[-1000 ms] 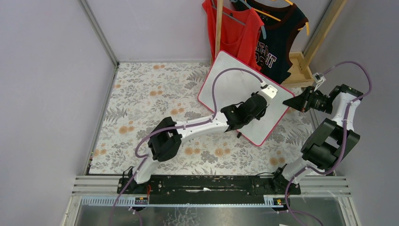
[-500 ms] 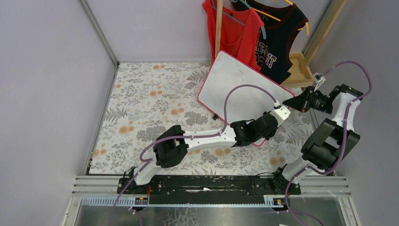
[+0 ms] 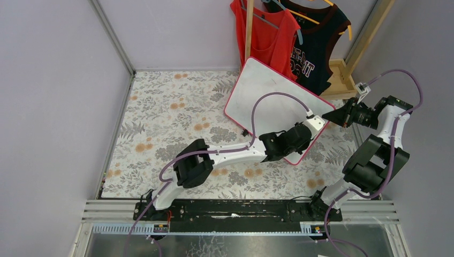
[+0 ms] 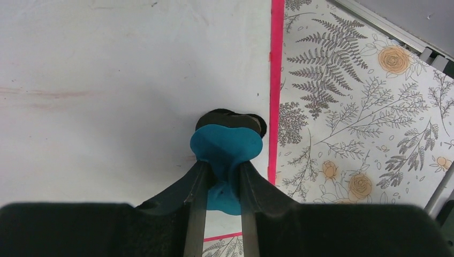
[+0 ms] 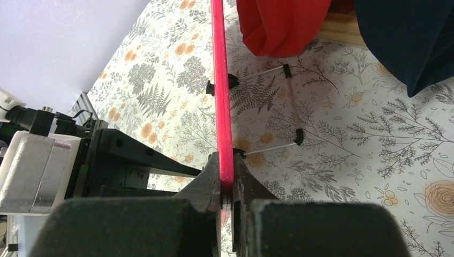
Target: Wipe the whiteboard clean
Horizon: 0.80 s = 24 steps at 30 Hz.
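Two arms engaged. Your right gripper [image 5: 227, 176] is pinched tight on the pink frame [image 5: 220, 80] of the whiteboard [image 3: 267, 91]. It steadies the board, which leans near the far right corner of the table [image 3: 176, 107], just in front of the hanging shirts [image 3: 267, 37]. Your left gripper [image 4: 219, 166] is closed narrow on the waist of the blue eraser [image 4: 226, 144], whose pad is pressed to the board.

Change over the last second: the left arm swept from the board's right-middle down toward its near corner, ran close to the frame, and has since drawn back a little. The eraser now sits just inside the frame, and the board's near corner shows below it in the wrist view. The board has barely shifted; the right grip held.

Reading: that stroke likely covered the right strip. A faint red smear [image 4: 43, 93] remains well to the eraser's left, so the job is partway, not done. Judgement: your next passes should work leftward across that smear. Watch the frame lip, since running off it could snag the eraser or twist the board in the right jaws.
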Each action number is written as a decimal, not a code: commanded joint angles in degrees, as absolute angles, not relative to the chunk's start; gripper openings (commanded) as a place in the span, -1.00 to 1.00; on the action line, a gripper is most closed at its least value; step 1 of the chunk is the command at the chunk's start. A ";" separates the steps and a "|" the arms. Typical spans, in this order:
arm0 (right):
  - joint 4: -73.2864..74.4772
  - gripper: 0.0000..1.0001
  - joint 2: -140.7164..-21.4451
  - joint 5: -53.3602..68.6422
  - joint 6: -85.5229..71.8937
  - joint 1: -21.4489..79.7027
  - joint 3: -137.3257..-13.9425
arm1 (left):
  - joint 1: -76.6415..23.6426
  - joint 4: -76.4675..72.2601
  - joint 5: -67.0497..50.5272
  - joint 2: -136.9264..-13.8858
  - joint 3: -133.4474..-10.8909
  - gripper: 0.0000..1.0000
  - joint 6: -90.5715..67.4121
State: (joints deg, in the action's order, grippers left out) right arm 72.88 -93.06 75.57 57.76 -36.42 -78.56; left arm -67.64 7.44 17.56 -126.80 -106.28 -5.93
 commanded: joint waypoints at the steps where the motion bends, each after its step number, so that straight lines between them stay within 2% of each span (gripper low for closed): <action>1: 75.09 -1.00 -92.63 70.94 60.26 -35.65 -79.42 | -62.76 6.68 21.23 -126.55 -107.67 -1.00 -4.35; 15: 74.88 -1.00 -93.12 70.77 60.07 -35.67 -79.37 | -61.44 6.95 23.41 -118.32 -104.24 -1.00 -2.69; 24: 74.53 -1.00 -93.18 70.66 59.63 -35.60 -79.19 | -59.54 6.81 20.61 -106.39 -90.60 -1.00 -7.24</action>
